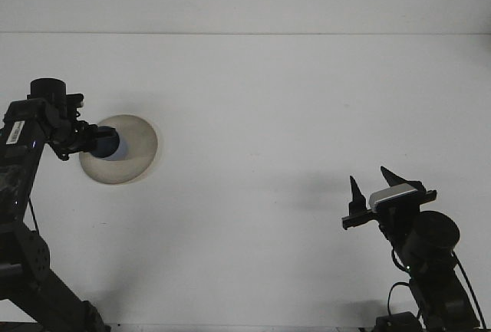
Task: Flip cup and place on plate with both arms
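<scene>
holding the cup [110, 145] over the plate [132, 150] near the left edge of the white bench [268, 117].
left gripper [93, 142]: jaws closed on the dark blue cup, which overlaps the tan plate's left part; whether the cup touches the plate cannot be told. right gripper [374, 186]: near the front right corner, well apart from the plate, jaws open and empty, pointing up.

The left end effector [90, 141] covers part of the blue cup [110, 145], and its fingers blend into dark shapes. The cup hides part of the plate [134, 152]. Both arms are cut off at the bottom edge
</scene>
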